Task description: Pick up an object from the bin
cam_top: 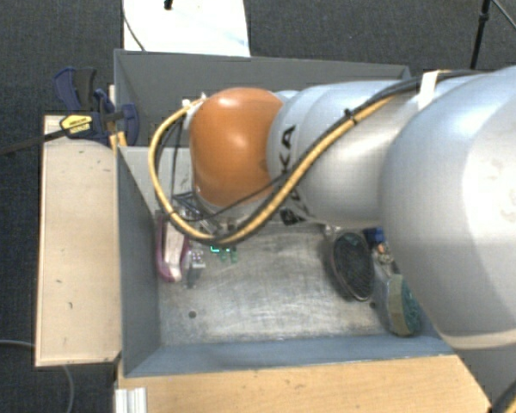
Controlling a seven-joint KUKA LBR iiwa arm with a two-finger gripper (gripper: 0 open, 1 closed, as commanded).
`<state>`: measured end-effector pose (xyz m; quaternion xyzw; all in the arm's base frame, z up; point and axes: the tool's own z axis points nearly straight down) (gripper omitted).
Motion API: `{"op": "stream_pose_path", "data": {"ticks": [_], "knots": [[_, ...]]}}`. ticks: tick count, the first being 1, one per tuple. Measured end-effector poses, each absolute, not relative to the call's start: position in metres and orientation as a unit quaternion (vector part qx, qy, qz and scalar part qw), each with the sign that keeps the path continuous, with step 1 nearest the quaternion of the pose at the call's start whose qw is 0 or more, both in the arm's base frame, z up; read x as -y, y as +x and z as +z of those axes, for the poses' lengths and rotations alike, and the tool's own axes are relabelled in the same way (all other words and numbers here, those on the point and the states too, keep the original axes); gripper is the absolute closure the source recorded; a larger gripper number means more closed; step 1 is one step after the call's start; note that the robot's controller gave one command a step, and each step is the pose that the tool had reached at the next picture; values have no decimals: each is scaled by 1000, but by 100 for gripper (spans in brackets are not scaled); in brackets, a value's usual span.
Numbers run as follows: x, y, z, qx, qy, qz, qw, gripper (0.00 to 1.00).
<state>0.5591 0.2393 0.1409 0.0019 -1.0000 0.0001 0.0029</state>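
My hand (199, 261), open or closed I cannot tell, sits low with the pink thing (168, 249) just beside it against the bin wall (142, 269), so I might pin it there or scrape metal.

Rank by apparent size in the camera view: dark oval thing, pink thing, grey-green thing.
1. dark oval thing.
2 and 3 unsure: pink thing and grey-green thing look alike, the latter partly behind the arm.
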Motion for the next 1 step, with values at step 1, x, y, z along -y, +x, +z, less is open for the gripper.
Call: {"op": "stream_pose_path", "data": {"ticks": [1], "knots": [[-255,587,75,966,260,-1,-8,0]]}}
